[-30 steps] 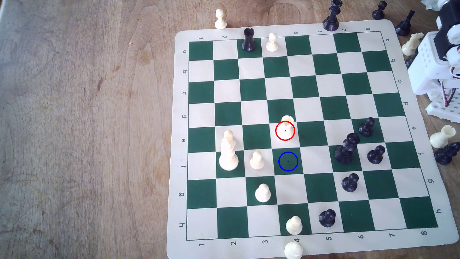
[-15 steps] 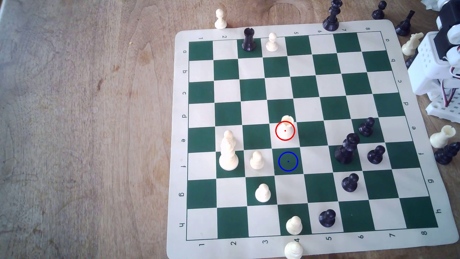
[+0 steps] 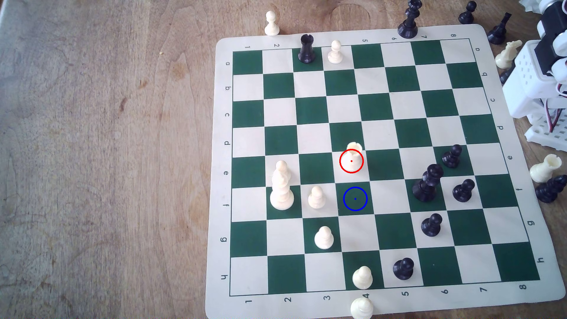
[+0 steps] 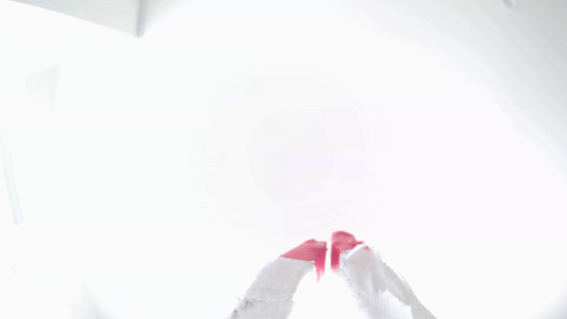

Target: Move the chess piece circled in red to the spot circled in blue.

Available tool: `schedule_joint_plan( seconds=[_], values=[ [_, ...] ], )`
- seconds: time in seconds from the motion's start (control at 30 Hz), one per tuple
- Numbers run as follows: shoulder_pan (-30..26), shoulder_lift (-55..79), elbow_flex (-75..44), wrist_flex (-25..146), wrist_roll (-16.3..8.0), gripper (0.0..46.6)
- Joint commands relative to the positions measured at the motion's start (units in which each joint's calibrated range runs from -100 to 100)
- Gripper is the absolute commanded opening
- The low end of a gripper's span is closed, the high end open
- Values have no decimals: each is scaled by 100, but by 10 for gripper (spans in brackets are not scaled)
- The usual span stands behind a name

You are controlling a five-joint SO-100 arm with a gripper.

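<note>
The chess piece (image 3: 352, 155), a short cream rook with a notched top, stands on a cream square near the board's middle, ringed in red. One square nearer the board's numbered front edge lies the spot (image 3: 355, 198), a dark green square with a blue ring and dot, bare. In the wrist view my gripper (image 4: 328, 247) shows two white cloth-wrapped fingers with red tips (image 4: 310, 250) pressed almost together, nothing between them, against a washed-out white background. The arm's white body (image 3: 540, 76) sits off the board at the exterior view's right edge, far from the rook.
The green-and-cream board (image 3: 221, 190) carries cream pawns (image 3: 316, 197) (image 3: 324, 237) and a tall cream piece (image 3: 281, 190) to the spot's left in the exterior view, and black pieces (image 3: 426, 184) to its right. Spare pieces (image 3: 544, 168) lie by the arm.
The arm's upper links at the exterior view's right edge have shifted slightly. The pieces on the board have not moved.
</note>
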Motion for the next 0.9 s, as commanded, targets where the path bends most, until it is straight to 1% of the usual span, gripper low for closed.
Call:
schedule_joint_plan(
  seconds=[0.0,0.07,0.1,0.2,0.23,0.3,0.37,0.5,0.53,0.57,0.63,0.67,0.7,0.73,0.8,0.83,0.87],
  values=[
    [-125,-11,81,2700,855,6],
    [-133,-11,81,3429,855,3],
    [-133,-11,81,4314,821,5],
    [-187,-11,-46,5673,840,21],
    [-328,-11,-290,6779,825,25],
    [-492,40,-372,7377,845,30],
    [-586,167,-435,7623,864,34],
    [-375,1092,-1433,8704,635,36],
    [-352,1466,-1913,9293,581,39],
    [-359,1661,-2131,9555,571,38],
    [-414,2230,-2666,9998,449,36],
    [-438,2637,-3001,10121,342,36],
    [-445,3359,-3600,10235,186,39],
    [-430,3715,-3935,10374,103,44],
    [-359,4488,-4805,10849,-195,83],
    [-289,5175,-5476,11095,-376,107],
    [-266,5430,-5685,11169,-376,111]
  ],
)
